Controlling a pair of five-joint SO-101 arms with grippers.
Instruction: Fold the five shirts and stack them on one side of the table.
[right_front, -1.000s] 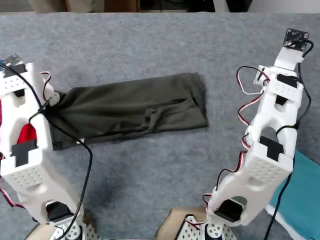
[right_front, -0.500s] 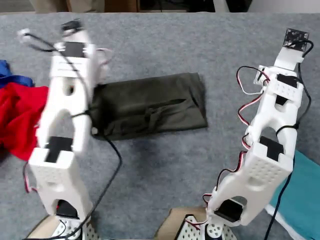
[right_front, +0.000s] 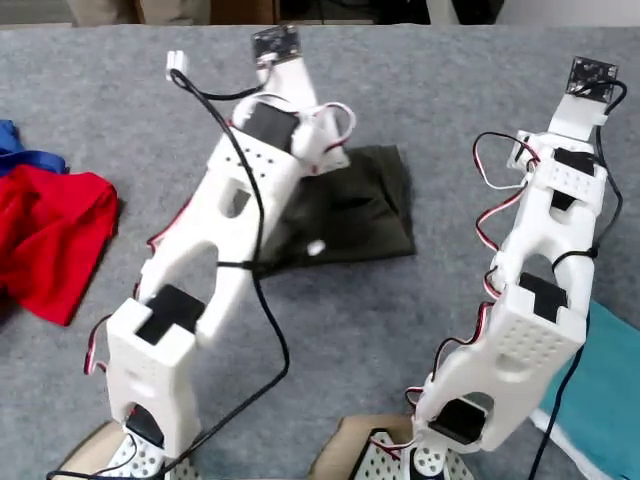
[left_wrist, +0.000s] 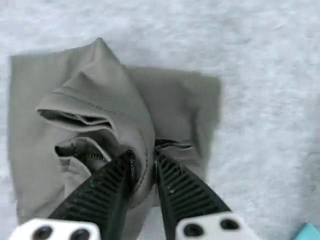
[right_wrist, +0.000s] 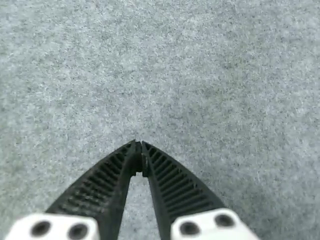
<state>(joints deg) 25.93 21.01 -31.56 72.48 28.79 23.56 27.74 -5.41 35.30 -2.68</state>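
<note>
Jaws of the left gripper (left_wrist: 142, 161) are clamped on a raised fold of the dark olive shirt (left_wrist: 95, 105), which lifts into a ridge just ahead of the tips while the rest lies flat on the grey table (left_wrist: 270, 75). A second ago this arm stood at the table's left edge, at the end of the long spread shirt. It has since swung across to the right, carrying that end over, so the shirt (right_front: 375, 215) is now a short doubled patch near the middle of the table (right_front: 450, 90).

The right gripper (right_wrist: 139, 150) has its tips pressed together on nothing, above bare grey cloth. Its arm has not moved.

With the left arm gone from that side, a red shirt (right_front: 55, 235) lies uncovered. A blue garment (right_front: 12, 150) beside it is cut off by the left edge. The left arm hides the near-left part of the olive shirt. A teal cloth (right_front: 610, 390) at the right edge is partly behind the right arm.
</note>
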